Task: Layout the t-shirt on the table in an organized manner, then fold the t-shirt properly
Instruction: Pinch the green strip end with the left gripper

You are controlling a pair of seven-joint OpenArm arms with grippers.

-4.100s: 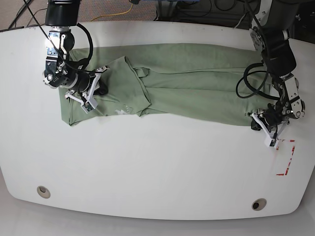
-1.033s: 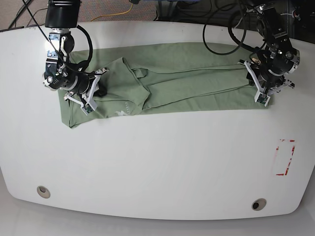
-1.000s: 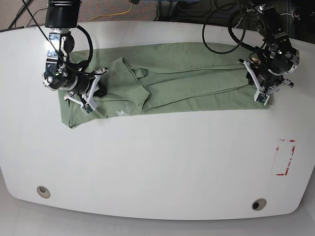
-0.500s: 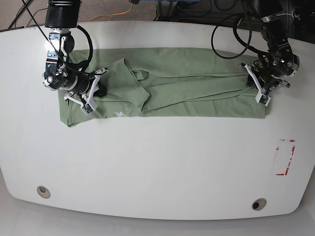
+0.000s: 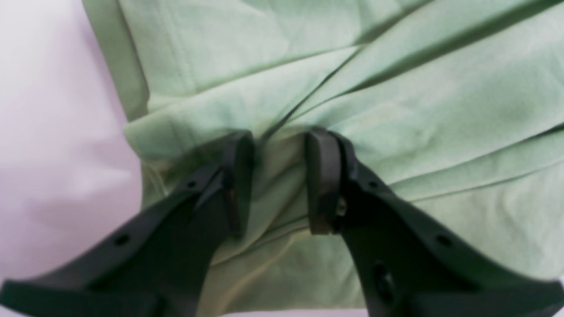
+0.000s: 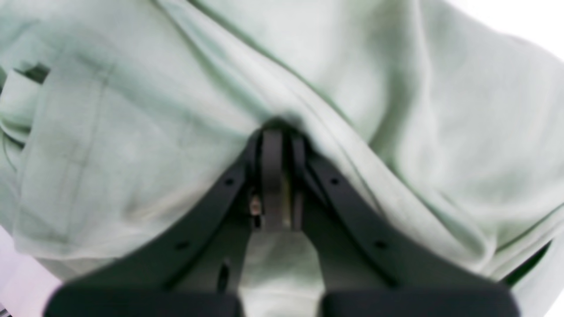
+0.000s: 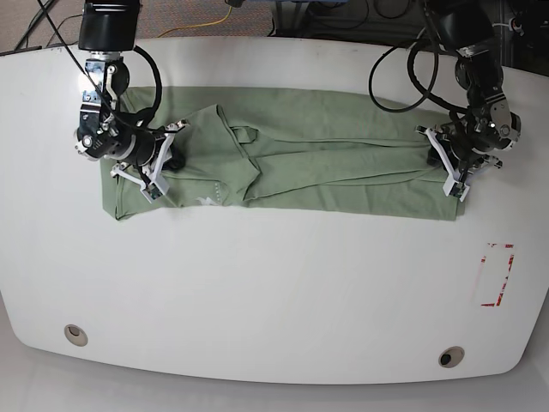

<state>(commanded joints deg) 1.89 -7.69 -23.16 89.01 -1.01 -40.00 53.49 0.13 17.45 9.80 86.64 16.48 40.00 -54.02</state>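
Note:
The pale green t-shirt (image 7: 343, 129) lies stretched sideways across the far half of the white table (image 7: 274, 292), with a folded flap near its left end. My right gripper (image 7: 159, 167) rests on that left end. In the right wrist view this gripper (image 6: 275, 136) is shut, pinching a ridge of the t-shirt (image 6: 132, 132). My left gripper (image 7: 452, 172) sits at the shirt's right edge. Seen from the left wrist, this gripper (image 5: 280, 176) stands open, its fingers apart over creased t-shirt cloth (image 5: 440, 88) beside bare table (image 5: 44, 132).
A red tape rectangle (image 7: 497, 275) marks the table's right side. Two round grommet holes (image 7: 75, 333) (image 7: 451, 356) sit near the front edge. Black cables loop around both arms at the back of the table.
The left arm moved toward the table's front, and the shirt's right end came with it, so its lower edge lies lower there and slants. The right gripper stayed on the left end.

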